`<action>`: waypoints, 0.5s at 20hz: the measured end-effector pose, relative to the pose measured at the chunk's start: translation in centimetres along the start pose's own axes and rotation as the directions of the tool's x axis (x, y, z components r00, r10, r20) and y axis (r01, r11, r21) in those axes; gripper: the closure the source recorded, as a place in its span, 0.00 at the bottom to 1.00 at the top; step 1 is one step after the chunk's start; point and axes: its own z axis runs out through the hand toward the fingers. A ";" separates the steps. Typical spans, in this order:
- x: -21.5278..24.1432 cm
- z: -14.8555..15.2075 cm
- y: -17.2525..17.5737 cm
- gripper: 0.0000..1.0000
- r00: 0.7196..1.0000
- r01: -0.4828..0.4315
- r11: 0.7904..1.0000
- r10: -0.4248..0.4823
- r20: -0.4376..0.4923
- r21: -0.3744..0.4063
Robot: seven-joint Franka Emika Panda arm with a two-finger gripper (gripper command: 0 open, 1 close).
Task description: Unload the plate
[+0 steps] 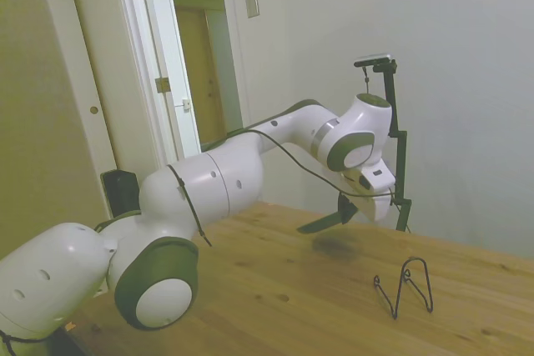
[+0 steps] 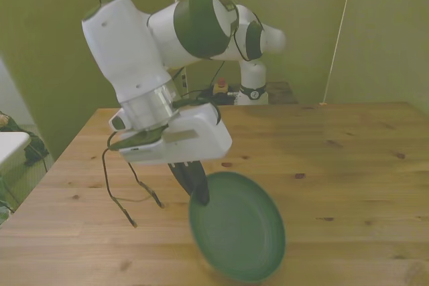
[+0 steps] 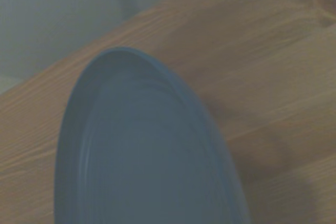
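The hand (image 2: 199, 194) is clamped on the rim of the dark green plate (image 2: 238, 231), its dark fingers (image 2: 195, 182) pinched close together over the plate's edge nearest the arm, so that the plate hangs from that one grip. In the front view the plate sits low over the near part of the wooden surface (image 2: 348, 159), tilted with its hollow face turned up and toward the camera, its far rim under the hand. From the side the plate (image 1: 321, 223) shows almost edge-on as a thin dark sliver sloping down away from the hand (image 1: 345, 209); it is held clear of the boards, with a soft dark shadow lying on the surface (image 1: 275, 289) just beneath it. The wrist camera looks along the plate (image 3: 142, 161) from close by, its raised rim curving across the wood grain behind, all of it blurred. The thin black wire stand (image 2: 131, 192) stands upright on the surface at the front view's left, beside the hand's white housing and apart from the plate; in the side view the stand (image 1: 405, 287) is nearer the camera and to the right of the plate, with bare boards between them. The white arm (image 1: 217, 189) stretches low over the surface from the side view's left, a black cable running along it. Behind it are a pale wall and an open doorway (image 1: 204, 64).
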 end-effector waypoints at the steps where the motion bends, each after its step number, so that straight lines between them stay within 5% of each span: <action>1: 0.5 0.8 0.3 1.00 1.000 0.001 1.000 -0.001 0.000 -0.005; 6: 2.0 2.2 1.3 1.00 1.000 0.000 1.000 0.000 -0.004 -0.015; 7: 2.1 2.3 1.4 0.00 1.000 0.002 1.000 -0.002 -0.005 -0.018; 10: 2.4 2.7 1.7 0.00 1.000 0.009 1.000 -0.009 -0.008 -0.028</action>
